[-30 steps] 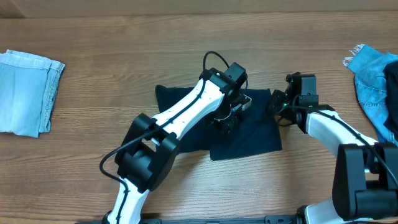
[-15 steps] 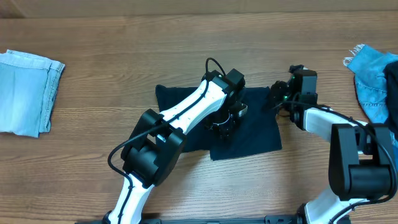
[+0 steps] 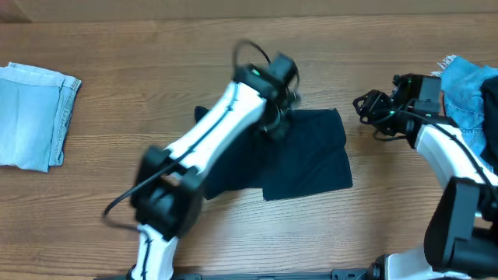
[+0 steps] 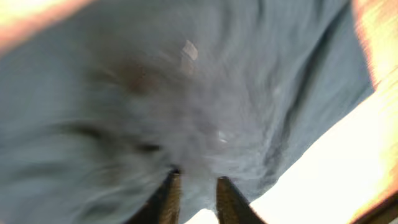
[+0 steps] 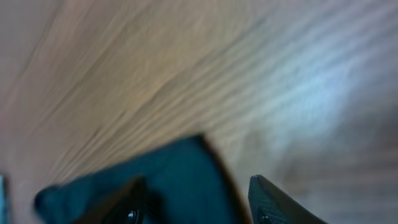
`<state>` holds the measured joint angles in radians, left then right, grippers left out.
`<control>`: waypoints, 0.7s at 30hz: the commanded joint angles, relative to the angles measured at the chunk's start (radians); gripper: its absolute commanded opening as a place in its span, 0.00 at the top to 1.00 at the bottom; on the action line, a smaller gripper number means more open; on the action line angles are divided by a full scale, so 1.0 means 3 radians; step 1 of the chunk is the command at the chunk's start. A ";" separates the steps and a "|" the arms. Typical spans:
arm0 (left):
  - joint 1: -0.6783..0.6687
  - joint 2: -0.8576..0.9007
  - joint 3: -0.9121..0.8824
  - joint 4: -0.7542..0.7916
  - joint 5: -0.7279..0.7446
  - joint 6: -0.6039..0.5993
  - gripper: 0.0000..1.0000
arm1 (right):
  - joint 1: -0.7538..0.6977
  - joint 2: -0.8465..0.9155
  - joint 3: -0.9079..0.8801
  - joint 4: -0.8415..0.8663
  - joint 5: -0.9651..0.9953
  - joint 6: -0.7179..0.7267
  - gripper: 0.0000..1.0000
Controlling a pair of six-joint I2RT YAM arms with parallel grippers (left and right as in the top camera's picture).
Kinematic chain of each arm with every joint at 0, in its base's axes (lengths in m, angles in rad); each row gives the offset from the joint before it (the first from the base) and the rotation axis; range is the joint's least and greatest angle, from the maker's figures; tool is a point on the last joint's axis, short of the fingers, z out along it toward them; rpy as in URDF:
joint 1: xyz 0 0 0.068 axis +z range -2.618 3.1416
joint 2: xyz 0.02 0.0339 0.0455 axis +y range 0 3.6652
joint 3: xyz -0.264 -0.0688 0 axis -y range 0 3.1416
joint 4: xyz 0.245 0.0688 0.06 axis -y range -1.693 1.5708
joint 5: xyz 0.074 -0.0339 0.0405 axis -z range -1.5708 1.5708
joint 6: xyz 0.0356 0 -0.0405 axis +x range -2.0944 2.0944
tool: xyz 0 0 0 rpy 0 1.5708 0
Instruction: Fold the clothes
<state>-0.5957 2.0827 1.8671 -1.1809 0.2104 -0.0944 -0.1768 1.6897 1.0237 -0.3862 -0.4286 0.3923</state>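
navy garment (image 3: 311,155) lies flat on the wood table (image 3: 117,54), and the left gripper (image 3: 274,123) is right over its top edge, all blur. from the wrist, its fingers (image 4: 169,198) stand a narrow gap apart, fabric just ahead, nothing pinched. right gripper (image 3: 364,103) sits off the cloth, the garment's corner just to its left, jaws wide and empty. pale denim (image 3: 31,117) lies far out past the left arm. bright blue denim (image 3: 467,101) sits just beside the right wrist.
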 commanded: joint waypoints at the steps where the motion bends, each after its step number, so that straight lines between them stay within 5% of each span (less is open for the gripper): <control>1: 0.0272 -0.0662 0.0226 0.0013 -0.0389 -0.0200 0.62 | 0.0014 -0.0084 0.0061 -0.0387 -0.0416 -0.0089 0.42; 8: 0.0914 -0.0819 0.0229 -0.0381 -0.0863 -0.0521 0.75 | 0.0052 -0.0084 0.0048 -0.1086 0.0041 -0.0465 0.06; 13: 0.1469 -0.1302 0.0354 -0.0500 -0.0846 -0.0613 0.61 | 0.0052 0.0080 0.0034 -0.1011 0.0028 -0.0917 0.00; 15: 0.1619 -0.1563 0.0388 -0.0528 -0.0828 -0.0647 0.45 | 0.0052 0.0245 0.0034 -0.0937 -0.0060 -0.1115 0.00; 17: 0.1724 -0.1835 0.0388 -0.0556 -0.0814 -0.0646 0.14 | 0.0052 0.0441 0.0034 -0.0860 -0.0221 -0.1339 0.00; 19: 0.1766 -0.2047 0.0388 -0.0590 -0.0866 -0.0632 0.00 | 0.0052 0.0568 0.0034 -0.0835 -0.0370 -0.1530 0.00; 21: 0.1768 -0.2209 0.0388 -0.0603 -0.0959 -0.0633 0.00 | 0.0052 0.0664 0.0034 -0.0825 -0.0425 -0.1589 0.01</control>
<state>-0.0708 1.4887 1.9682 -1.3556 -0.0380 -0.2813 -0.1646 1.8256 1.0409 -0.6327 -0.5129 0.0017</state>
